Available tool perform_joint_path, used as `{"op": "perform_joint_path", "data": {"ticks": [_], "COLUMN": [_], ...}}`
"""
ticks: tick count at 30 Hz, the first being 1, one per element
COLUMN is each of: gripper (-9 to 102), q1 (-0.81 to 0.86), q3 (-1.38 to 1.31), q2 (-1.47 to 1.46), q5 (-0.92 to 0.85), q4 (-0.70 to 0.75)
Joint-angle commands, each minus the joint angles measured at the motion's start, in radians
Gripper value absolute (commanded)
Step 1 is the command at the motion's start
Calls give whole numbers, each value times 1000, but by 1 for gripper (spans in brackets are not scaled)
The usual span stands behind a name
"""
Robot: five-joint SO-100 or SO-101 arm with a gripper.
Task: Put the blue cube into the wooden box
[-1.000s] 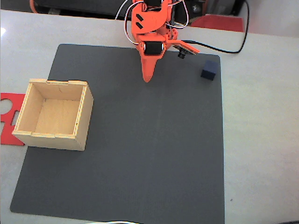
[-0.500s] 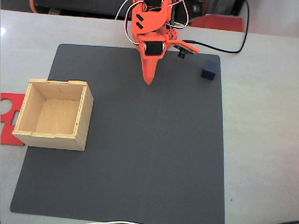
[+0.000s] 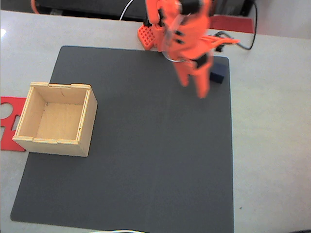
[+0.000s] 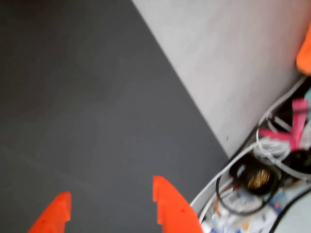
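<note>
Fixed view: blue cube (image 3: 218, 73) sits at the mat's (image 3: 146, 184) far right corner, wooden box (image 3: 56, 119) at its left edge, open mat between; blurred pincer (image 3: 197, 90) points down just left of cube. Wrist view: pincer (image 4: 109, 206) spread, empty, above mat near its edge with the worktop (image 4: 233, 63).

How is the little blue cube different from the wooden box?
The blue cube is very dark, almost black; the wooden box is pale plywood. The cube is far smaller than the box. The cube looks solid, while the box is open on top and empty. The cube sits by the mat's far right corner, the box at its left edge. Both are square-sided.
</note>
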Motion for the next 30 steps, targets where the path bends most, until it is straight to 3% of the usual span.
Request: {"op": "perform_joint_path", "data": {"ticks": [1, 21, 30], "gripper": [20, 32, 34], "q1": [-143, -436, -488], "q3": [-81, -126, -117], "q2": [-78, -261, -356], "q5": [21, -5, 26], "q4": [40, 198, 184]}}
